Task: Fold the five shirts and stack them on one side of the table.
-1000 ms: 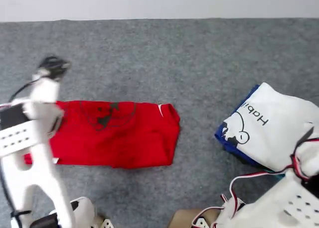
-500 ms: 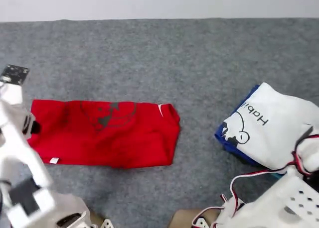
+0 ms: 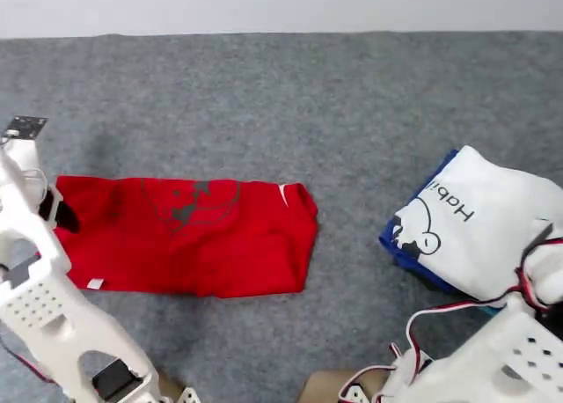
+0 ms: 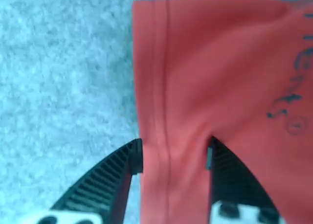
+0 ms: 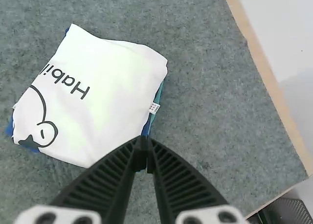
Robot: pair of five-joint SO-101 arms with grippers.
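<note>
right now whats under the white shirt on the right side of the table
A blue shirt pokes out along the white shirt's edge, and a teal edge shows beside it. The white shirt covers the rest, so how many lie beneath cannot be told.

Red shirt (image 3: pixel 189 236) lies folded flat; white-topped stack (image 3: pixel 475 223) sits well apart.

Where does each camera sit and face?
High view: fixed above the table, looking down on the red shirt, white shirt, left arm and right arm.
Left wrist view: on left arm, down past the left end effector at the red shirt's hem.
Right wrist view: on right arm, down past the right end effector at the white shirt.
High view shares both shirts.
</note>
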